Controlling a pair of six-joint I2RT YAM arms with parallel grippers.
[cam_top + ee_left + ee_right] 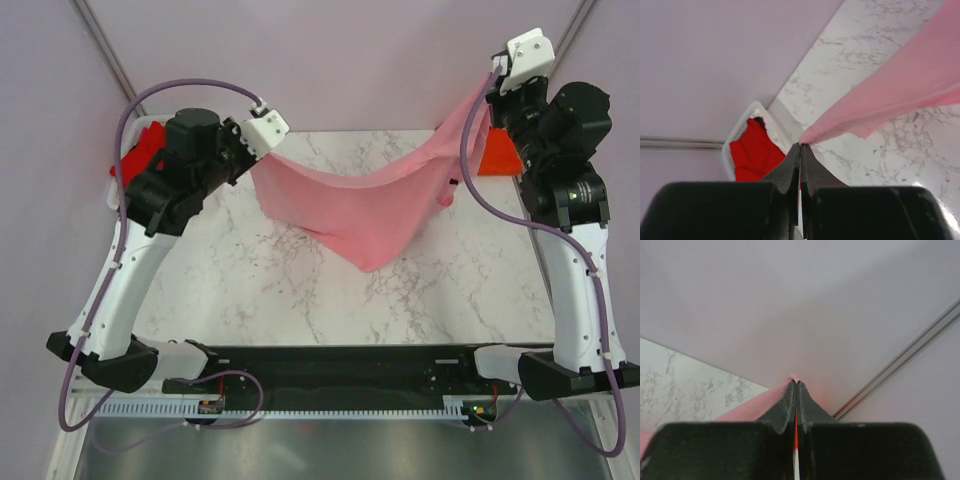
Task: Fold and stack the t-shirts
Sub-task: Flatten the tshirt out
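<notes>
Early stage, by our read: only the orange t-shirt folded, nothing stacked yet. We see the pink t-shirt (360,205) hung btwn both arms, sagging to a low point near the table (250,300); can't tell if it touches. The left end effector (801,145) is pinched tight on one corner, and the right end effector (796,383) is clamped on another, held higher. The red t-shirt (754,152) lies in the white basket (735,131) far left. The orange t-shirt (497,152) sits far right. Table's glossy white marble w/ grey veins, w/ plain lilac walls (330,60) around.

Light pink t-shirt (350,205) aloft, middle sagging
</notes>
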